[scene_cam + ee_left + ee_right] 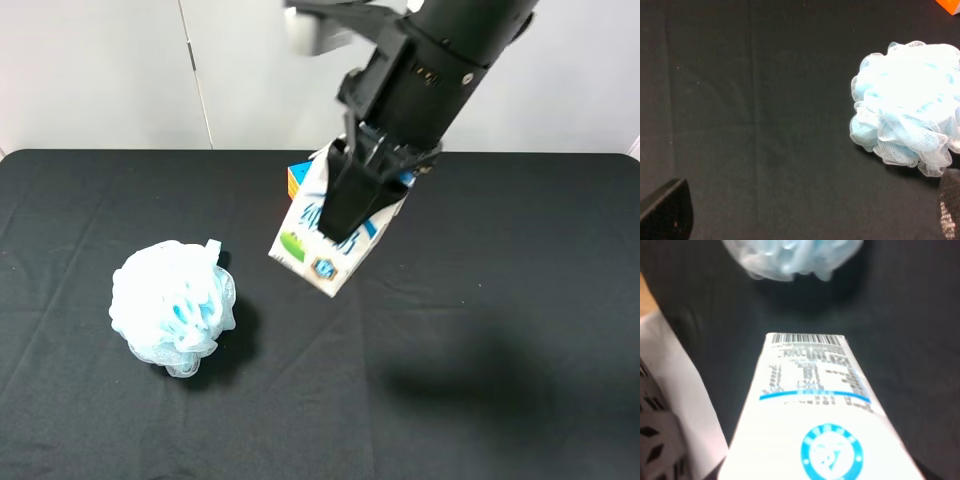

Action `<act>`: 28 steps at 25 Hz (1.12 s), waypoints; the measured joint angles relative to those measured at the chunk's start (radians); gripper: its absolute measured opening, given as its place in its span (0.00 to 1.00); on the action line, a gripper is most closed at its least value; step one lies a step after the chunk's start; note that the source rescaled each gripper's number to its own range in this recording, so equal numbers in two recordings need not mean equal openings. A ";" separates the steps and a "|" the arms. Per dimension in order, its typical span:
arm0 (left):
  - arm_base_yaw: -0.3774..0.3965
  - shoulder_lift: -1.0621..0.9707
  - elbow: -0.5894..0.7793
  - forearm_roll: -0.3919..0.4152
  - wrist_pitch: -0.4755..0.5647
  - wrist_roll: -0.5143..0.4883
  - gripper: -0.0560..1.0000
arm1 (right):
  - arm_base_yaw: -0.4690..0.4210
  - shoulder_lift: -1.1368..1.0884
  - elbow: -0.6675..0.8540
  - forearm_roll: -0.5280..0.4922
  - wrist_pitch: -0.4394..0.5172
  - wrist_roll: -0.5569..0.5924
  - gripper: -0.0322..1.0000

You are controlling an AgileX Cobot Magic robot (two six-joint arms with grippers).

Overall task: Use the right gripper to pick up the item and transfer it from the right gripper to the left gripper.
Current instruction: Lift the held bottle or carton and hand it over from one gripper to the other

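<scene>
My right gripper (347, 212) is shut on the item (318, 252), a white carton with blue writing and a green grass picture. It holds the carton tilted in the air above the middle of the black table. In the right wrist view the carton (812, 405) fills the foreground, with its barcode end pointing toward the pouf. My left gripper (807, 212) is out of the exterior view. In its own wrist view the fingertips (666, 210) stand wide apart and empty over bare black cloth.
A pale-blue mesh bath pouf (172, 305) lies on the table's left half, also in the left wrist view (907, 100) and the right wrist view (790, 257). A multicoloured puzzle cube (297, 177) sits partly hidden behind the carton. The black table (520, 350) reaches the white wall.
</scene>
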 joint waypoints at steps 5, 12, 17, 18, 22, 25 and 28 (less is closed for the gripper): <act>0.000 0.000 0.000 0.000 0.000 0.000 0.95 | 0.097 0.000 0.000 -0.015 -0.010 -0.105 0.03; 0.000 0.000 0.000 0.000 0.000 0.000 0.95 | 0.165 0.000 0.000 -0.016 -0.020 -0.255 0.03; 0.000 0.000 0.000 0.000 0.000 0.000 0.95 | 0.168 0.000 0.000 -0.064 -0.038 -0.273 0.03; 0.000 0.000 0.000 0.000 0.000 0.000 0.95 | 0.168 0.000 0.000 -0.088 -0.050 -0.273 0.03; 0.000 0.000 0.000 0.000 0.000 0.000 0.95 | 0.168 0.000 0.000 -0.167 -0.088 -0.274 0.03; 0.000 0.000 0.000 0.000 0.000 0.000 0.95 | 0.168 0.000 0.000 -0.220 -0.099 -0.274 0.03; 0.000 0.000 0.000 0.000 -0.001 0.000 0.95 | 0.168 0.000 0.000 -0.247 -0.097 -0.276 0.03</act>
